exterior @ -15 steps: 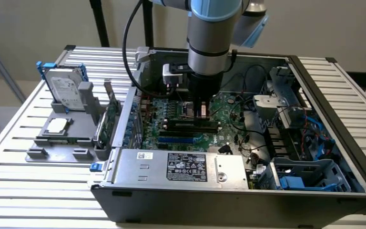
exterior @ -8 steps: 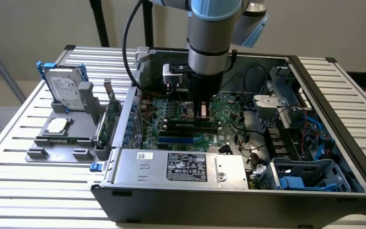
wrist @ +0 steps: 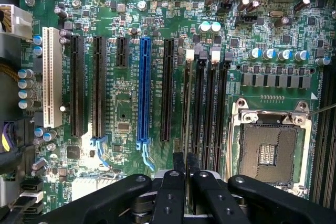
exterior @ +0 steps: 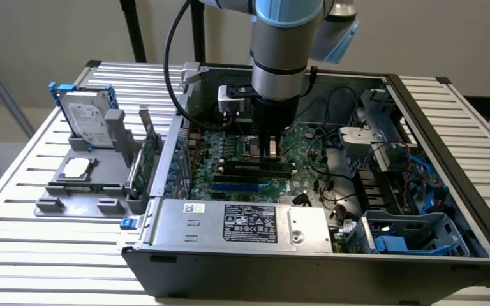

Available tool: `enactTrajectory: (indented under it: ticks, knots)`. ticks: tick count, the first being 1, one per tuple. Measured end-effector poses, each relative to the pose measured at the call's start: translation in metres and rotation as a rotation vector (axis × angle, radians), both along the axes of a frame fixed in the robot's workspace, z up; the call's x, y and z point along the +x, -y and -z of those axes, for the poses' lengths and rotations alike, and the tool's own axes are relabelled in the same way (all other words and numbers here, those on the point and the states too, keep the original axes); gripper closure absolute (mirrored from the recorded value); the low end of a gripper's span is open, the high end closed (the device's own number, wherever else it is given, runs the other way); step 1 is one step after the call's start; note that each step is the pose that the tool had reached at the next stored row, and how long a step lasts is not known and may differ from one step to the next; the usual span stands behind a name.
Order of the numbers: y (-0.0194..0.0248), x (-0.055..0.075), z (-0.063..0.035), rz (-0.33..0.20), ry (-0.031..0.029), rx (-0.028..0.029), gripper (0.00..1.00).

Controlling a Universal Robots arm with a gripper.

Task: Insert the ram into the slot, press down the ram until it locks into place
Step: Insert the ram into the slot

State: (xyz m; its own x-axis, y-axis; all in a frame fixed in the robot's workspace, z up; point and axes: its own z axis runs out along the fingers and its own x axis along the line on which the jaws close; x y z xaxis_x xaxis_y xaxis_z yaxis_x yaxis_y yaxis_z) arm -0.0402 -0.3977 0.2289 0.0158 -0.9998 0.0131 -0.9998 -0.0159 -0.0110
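My gripper reaches down into the open computer case over the motherboard. In the wrist view its two black fingers are pressed close together. A thin edge-on strip, the ram, runs out from between them. The ram lies along the black memory slot nearest the blue slot. I cannot tell how deep it sits. Three more parallel black slots lie beside it, with small white latches at their far ends. In the exterior view the slots sit just below the gripper.
The square silver CPU socket lies beside the memory slots. A silver power supply fills the case's front. Cables and drive cages crowd the exterior view's right. Outside the case a grey holder carries a hard drive and an expansion card.
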Motion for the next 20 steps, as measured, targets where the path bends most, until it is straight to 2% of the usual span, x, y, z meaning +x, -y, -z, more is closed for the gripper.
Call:
enactTrajectory:
  ticks: [5, 9, 20]
  knots:
    - [-0.0029, 0.0000, 0.0001, 0.000, -0.0001, -0.0004, 0.87]
    - [-0.0029, 0.0000, 0.0004, 0.000, 0.0001, -0.0047, 0.87]
    - [-0.0029, 0.0000, 0.0004, 0.003, 0.0000, -0.0109, 0.87]
